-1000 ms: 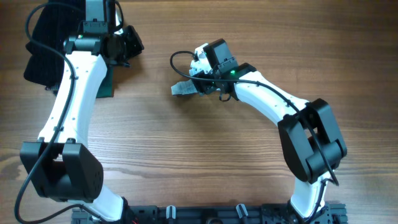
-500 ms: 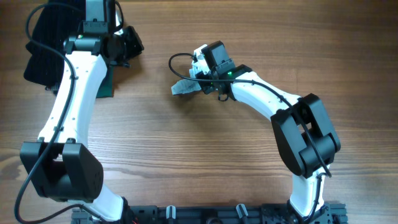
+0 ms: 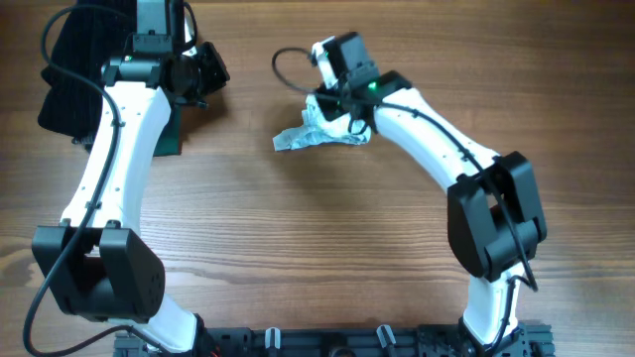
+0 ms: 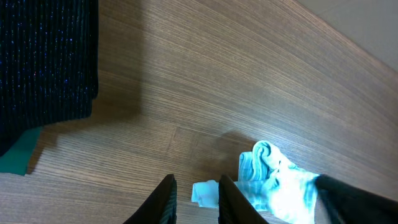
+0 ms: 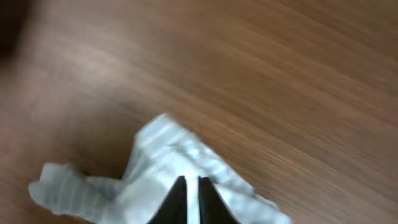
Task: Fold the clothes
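The clothes [image 3: 310,133] are one small pale blue-white striped garment, crumpled on the wooden table just right of centre at the back. My right gripper [image 3: 335,111] is over its far right part, shut on nothing, above the fabric. In the right wrist view the fingertips [image 5: 191,186] stand close together with the clothes [image 5: 155,168] lying beyond them. My left gripper [image 3: 206,71] hovers at the back left, well apart from the garment. In the left wrist view its narrowly open jaws [image 4: 196,199] hold nothing, and the clothes [image 4: 273,180] lie beyond them.
A black knit garment [image 3: 69,74] lies at the back left corner, also seen in the left wrist view [image 4: 43,56]. A dark green garment [image 3: 171,134] lies under the left arm. Bare wood covers the middle and front of the table.
My right gripper has shut above the garment and moved toward the table's far edge, leaving the fabric lying on the table. The left arm has stayed still.
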Available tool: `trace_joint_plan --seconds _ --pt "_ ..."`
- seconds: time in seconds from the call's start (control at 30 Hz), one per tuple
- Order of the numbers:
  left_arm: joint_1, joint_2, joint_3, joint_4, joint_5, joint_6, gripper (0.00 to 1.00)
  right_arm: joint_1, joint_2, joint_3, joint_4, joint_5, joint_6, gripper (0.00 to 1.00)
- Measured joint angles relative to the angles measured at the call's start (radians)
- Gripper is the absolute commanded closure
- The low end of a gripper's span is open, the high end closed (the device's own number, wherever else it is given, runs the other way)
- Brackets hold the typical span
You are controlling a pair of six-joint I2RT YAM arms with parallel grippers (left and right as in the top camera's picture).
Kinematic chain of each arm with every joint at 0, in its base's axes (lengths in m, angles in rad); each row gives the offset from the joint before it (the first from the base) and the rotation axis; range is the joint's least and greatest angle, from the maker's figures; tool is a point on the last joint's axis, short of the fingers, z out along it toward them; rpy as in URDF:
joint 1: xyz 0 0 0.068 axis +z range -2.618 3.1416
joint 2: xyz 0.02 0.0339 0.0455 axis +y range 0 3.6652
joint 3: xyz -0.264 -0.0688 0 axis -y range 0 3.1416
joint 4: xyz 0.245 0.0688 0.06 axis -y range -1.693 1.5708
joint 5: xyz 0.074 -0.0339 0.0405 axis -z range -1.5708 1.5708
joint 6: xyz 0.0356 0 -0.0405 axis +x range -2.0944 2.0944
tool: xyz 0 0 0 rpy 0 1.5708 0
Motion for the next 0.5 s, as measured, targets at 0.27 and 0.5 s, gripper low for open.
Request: trace_joint_plan --seconds 0.27,0.5 --pt "0.000 0.000 0.000 -0.003 0.000 0.014 0.77 -0.137 0.000 0.038 -0.122 -0.105 0.080 0.64" --pt "0.000 0.023 0.000 -0.002 -0.006 0.021 0.66 -0.117 0.000 0.038 -0.185 -0.191 -0.024 0.37"
